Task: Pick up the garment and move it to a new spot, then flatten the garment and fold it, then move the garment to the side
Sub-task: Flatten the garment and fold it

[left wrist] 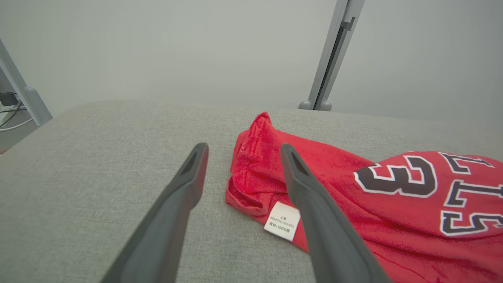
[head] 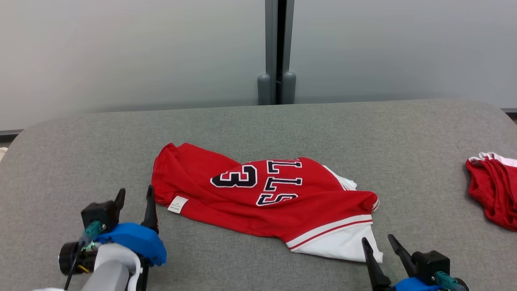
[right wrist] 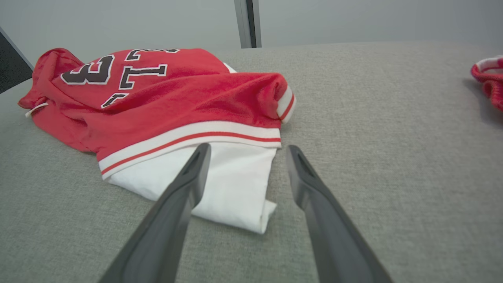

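Note:
A red jersey garment point(head: 250, 202) with a black "3", letters and white trim lies crumpled on the grey padded table point(head: 258, 121). My left gripper point(head: 135, 193) stands open just off the garment's left corner, beside its white label point(head: 177, 204). In the left wrist view that red corner point(left wrist: 251, 157) lies between and beyond the spread fingers point(left wrist: 177, 204) of the left gripper point(left wrist: 243, 148), and nothing is held. My right gripper point(head: 377, 239) is open at the garment's near right end. Seen from the right wrist, the right gripper point(right wrist: 247, 148) hovers over the garment's white part point(right wrist: 235, 177), apart from it.
A second red and white garment point(head: 492, 190) lies bunched at the table's right edge, also seen from the right wrist point(right wrist: 489, 76). Pale wall panels with a grey post point(head: 276, 52) stand behind the table. Bare grey surface lies left and right of the jersey.

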